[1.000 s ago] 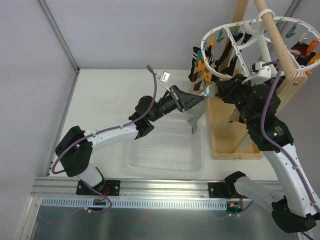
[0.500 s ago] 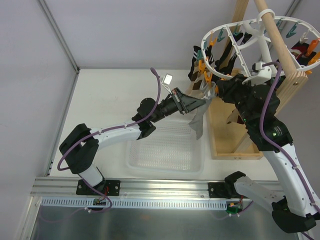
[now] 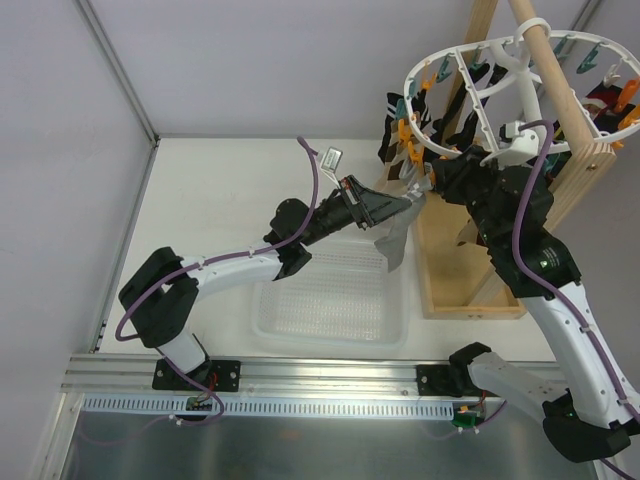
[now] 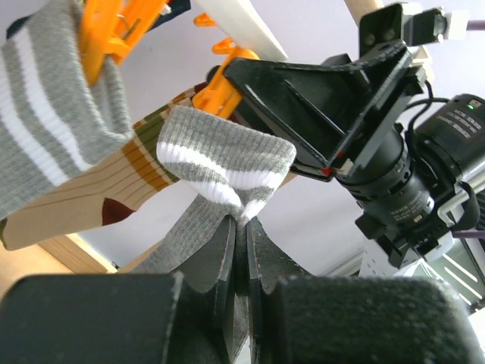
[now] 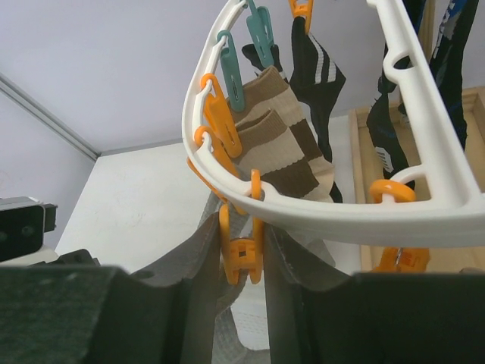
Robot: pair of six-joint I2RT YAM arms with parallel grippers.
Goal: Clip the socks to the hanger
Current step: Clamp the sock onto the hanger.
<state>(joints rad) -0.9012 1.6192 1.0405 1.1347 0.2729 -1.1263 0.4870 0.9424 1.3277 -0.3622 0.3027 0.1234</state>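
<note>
Compared with 1 second ago, the left gripper is sitting at about the same height and has shifted only slightly, and the dangling foot of the grey sock is hanging closer in under the rim instead of out over the tray. I am reading this as the approach ending and the feeding step beginning. The left gripper is pinching the sock tightly just below its striped cuff, with the jaws closed to a thin slit on the fabric. The right gripper is squeezing 1 orange clip that hangs from the rim, a finger pressing on each side. From the left wrist view the cuff is standing just above its own gripper and just under that clip, near it but not clearly inside its mouth. The other grey sock is already hanging from a neighbouring clip beside a beige sock, so 1 of 2 is looking done
</note>
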